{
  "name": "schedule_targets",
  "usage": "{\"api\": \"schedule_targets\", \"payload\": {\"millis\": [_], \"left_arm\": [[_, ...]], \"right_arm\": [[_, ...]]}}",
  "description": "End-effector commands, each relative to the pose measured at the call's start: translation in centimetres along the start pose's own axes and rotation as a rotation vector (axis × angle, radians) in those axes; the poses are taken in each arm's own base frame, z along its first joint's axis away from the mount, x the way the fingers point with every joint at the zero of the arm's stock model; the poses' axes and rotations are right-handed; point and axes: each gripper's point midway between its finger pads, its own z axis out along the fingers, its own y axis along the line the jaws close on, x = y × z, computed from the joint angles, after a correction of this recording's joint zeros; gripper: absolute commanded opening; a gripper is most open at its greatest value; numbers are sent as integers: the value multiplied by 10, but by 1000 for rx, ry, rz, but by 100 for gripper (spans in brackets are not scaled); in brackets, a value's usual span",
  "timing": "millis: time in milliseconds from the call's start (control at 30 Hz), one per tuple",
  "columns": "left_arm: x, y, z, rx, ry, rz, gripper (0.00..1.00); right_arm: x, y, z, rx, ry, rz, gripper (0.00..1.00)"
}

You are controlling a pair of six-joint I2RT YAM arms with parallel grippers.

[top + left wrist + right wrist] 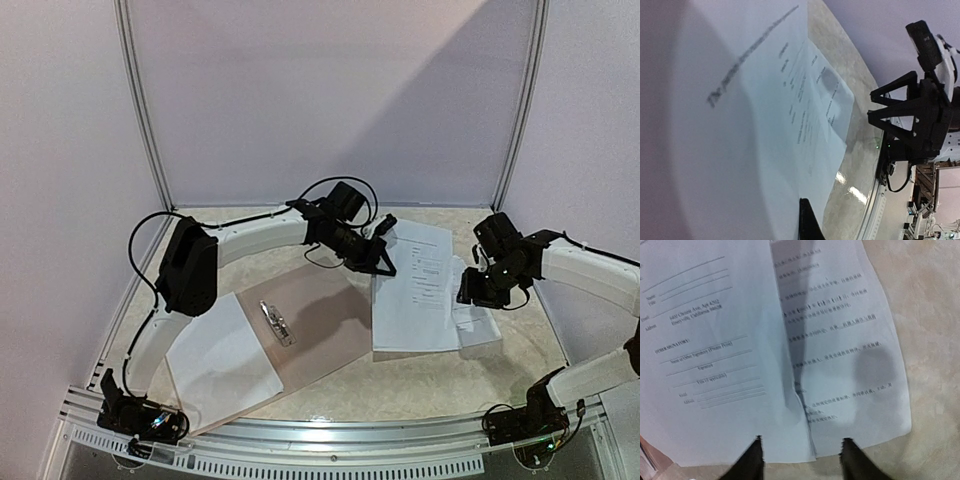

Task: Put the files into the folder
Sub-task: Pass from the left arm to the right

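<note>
L gripper (384,264): shut, pinching your files (415,305) at left edge.
R gripper (802,455): jaws apart, empty, over files.
Folder (325,335): open, left of files, L arm (260,235) over its far edge.

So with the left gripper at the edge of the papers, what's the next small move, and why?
Probably raise the left gripper a little and draw the top sheet leftward toward the folder. Its jaws look shut on that sheet's left edge. The right gripper stands open and holds nothing, and the folder lies open just to the left of the stack.
</note>
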Motion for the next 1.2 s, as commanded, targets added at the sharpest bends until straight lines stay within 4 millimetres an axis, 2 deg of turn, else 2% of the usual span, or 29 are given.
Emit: {"api": "schedule_targets", "payload": {"millis": [0, 100, 233, 333, 433, 600, 767, 900, 1000, 1067, 1167], "left_arm": [[7, -9, 5, -16, 33, 86, 0], [-7, -29, -19, -23, 14, 187, 0], [-18, -66, -71, -9, -6, 341, 0], [-14, -97, -110, 29, -4, 436, 0], [-7, -125, -151, 41, -6, 530, 0], [1, -143, -199, 18, -34, 581, 0], [1, -148, -222, 15, -69, 570, 0], [1, -153, -230, 14, -80, 575, 0], [0, -158, -237, 10, -90, 589, 0], [-2, -162, -244, 6, -105, 603, 0], [-4, -171, -252, 19, -123, 606, 0]], "right_arm": [[5, -20, -1, 117, 12, 51, 66], [-13, -13, -18, 96, -48, 19, 73], [-40, 22, -49, -93, -177, -62, 82], [-54, 64, -80, -341, -285, -141, 86], [-62, 94, -101, -516, -354, -191, 86], [-69, 133, -123, -758, -416, -261, 85], [-71, 168, -151, -967, -496, -307, 76], [-65, 190, -180, -1057, -599, -406, 76], [-65, 196, -197, -1115, -651, -443, 78], [-63, 199, -199, -1133, -640, -457, 78], [-67, 198, -186, -1090, -615, -432, 78]]}}
